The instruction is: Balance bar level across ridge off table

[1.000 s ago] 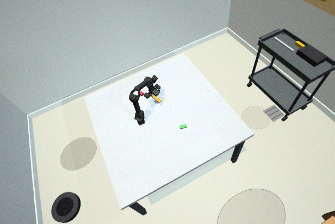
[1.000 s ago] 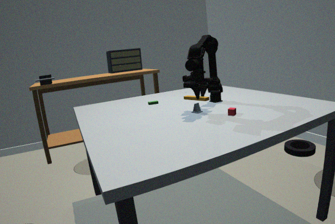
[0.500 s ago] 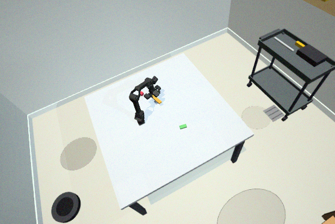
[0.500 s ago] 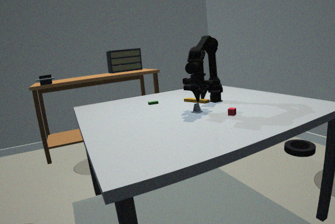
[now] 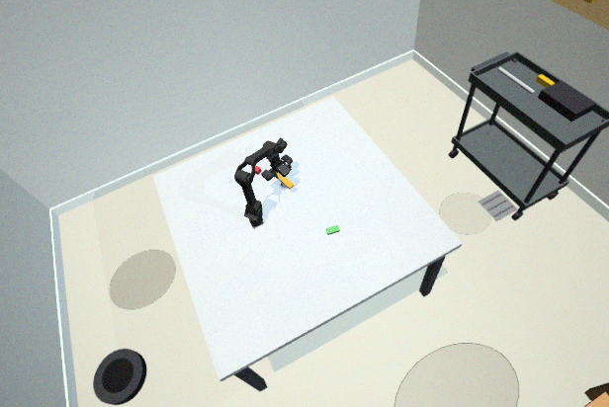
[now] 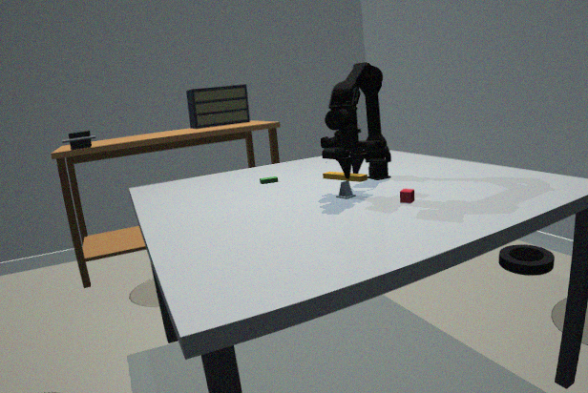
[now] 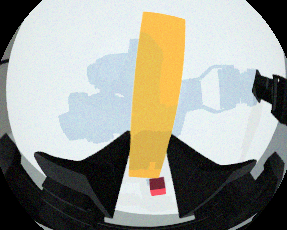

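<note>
Exterior view gives you the best read: the black parallel-jaw gripper [image 6: 347, 173] has its fingers clamped on the flat yellow-orange rectangular bar [image 6: 345, 175], which hangs just above the small grey wedge-shaped ridge [image 6: 346, 189], near the far middle of the white table [image 6: 267, 248]. From here you cannot tell whether the bar touches the ridge's crest.

Before you let go, check that the bar's middle sits over the crest. In this view the grip looks slightly right of the bar's centre, with more of the bar reaching left, so judge the balance by the bar and not by the gripper. Lower slowly and straight until the crest takes the weight, keep the bar level, then open gently and lift straight up, so the fingers do not drag an end down.

In the wrist view the bar [image 7: 156, 95] runs long and straight away from the fingers, uniform in colour, flat-faced with square ends; it hides the ridge beneath it. A small red cube [image 7: 158, 186] sits on the table close by, clear of the bar.
</note>
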Robot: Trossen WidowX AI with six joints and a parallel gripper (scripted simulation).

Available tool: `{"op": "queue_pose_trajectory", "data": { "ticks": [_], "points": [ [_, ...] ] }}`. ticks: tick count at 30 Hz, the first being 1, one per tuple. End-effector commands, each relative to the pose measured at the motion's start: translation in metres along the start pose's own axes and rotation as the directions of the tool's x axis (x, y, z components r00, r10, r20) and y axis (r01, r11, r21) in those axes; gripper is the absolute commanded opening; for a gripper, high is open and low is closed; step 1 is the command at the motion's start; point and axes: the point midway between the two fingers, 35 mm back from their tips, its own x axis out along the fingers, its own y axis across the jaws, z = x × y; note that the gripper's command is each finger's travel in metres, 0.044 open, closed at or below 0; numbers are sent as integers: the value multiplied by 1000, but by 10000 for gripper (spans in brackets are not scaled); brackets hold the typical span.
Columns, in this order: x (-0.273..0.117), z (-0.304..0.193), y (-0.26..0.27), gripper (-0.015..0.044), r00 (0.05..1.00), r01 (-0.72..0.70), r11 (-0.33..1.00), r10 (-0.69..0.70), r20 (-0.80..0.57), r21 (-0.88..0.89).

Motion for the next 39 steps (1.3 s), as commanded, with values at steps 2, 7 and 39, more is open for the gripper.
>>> {"op": "queue_pose_trajectory", "data": {
  "ticks": [2, 7, 39],
  "points": [
    [1, 0, 0, 0, 1000, 0, 1000, 0, 0, 4],
    [1, 0, 0, 0, 1000, 0, 1000, 0, 0, 4],
    [4, 0, 0, 0, 1000, 0, 1000, 0, 0, 4]
  ]
}}
